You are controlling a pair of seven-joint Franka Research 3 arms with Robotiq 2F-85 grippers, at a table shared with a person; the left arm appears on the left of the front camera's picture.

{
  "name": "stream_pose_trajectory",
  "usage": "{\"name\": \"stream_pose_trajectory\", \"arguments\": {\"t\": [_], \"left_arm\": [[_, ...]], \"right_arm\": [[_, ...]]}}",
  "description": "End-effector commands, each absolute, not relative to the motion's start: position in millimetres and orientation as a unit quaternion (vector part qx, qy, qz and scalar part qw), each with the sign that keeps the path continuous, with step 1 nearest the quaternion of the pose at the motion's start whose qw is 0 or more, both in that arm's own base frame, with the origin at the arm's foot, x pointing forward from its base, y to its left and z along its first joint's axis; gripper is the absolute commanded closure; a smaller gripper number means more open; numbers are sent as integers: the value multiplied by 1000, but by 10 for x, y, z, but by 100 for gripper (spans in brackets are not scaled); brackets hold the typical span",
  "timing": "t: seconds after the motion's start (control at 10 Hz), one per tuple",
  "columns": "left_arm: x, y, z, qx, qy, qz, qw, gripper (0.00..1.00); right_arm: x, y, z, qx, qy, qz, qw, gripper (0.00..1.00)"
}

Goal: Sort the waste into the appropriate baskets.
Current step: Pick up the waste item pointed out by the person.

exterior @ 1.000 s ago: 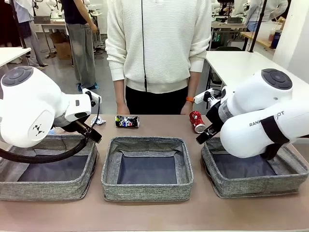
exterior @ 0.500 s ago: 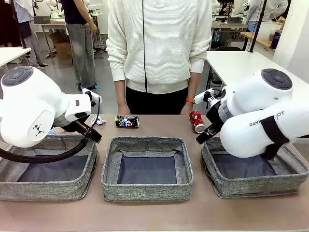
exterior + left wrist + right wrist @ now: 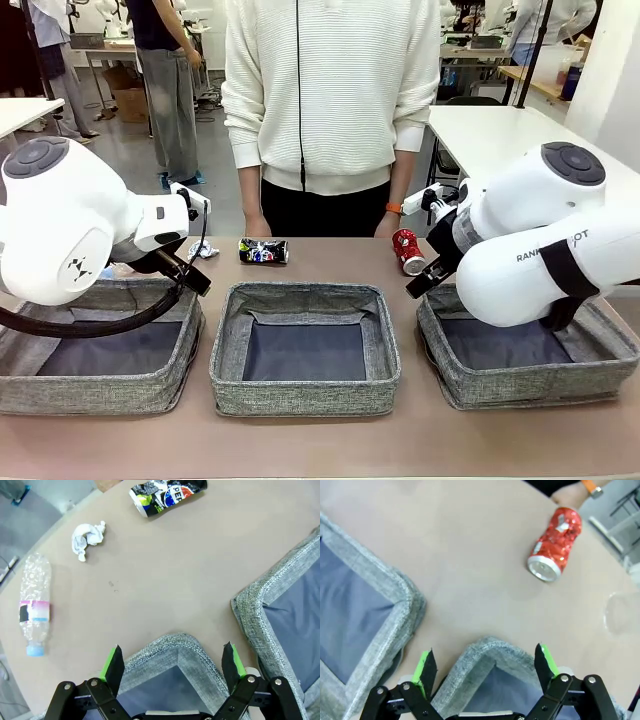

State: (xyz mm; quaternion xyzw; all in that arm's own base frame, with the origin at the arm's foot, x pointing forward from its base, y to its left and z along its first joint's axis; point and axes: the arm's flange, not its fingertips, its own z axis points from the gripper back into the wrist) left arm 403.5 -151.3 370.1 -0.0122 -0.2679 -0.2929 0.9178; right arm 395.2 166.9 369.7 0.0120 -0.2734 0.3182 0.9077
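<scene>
Right wrist view: red can [image 3: 555,545] lies beyond the empty, spread right gripper [image 3: 485,655].

A slight sideways drift on the far side.
The person [image 3: 330,150] facing me has eased a little toward my right over the last second. The dark zip line [image 3: 298,100] down the front of the white sweater [image 3: 370,80] now sits a touch further right than before, and its sleeves and hem have shifted the same way.
</scene>
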Motion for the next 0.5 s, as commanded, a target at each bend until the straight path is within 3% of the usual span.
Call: {"name": "stream_pose_trajectory", "arguments": {"t": [0.0, 0.1, 0.2, 0.3, 0.4], "left_arm": [[3751, -1451, 4248, -2, -297, -302, 906, 0], [3216, -1342, 4945, -4, -335, -311, 889, 0], [2689, -1301, 5409, 25, -386, -311, 868, 0], [2348, -1169, 5585, 25, -421, -279, 863, 0], [2333, -1103, 5526, 53, -403, -228, 885, 0]], "right_arm": [[3778, 1596, 4104, -9, -275, 326, 904, 0], [3374, 1466, 4738, 44, -323, 339, 882, 0], [2935, 1342, 5141, 31, -356, 331, 873, 0], [2585, 1254, 5320, 8, -378, 287, 880, 0], [2452, 1172, 5319, 15, -405, 244, 881, 0]]}}
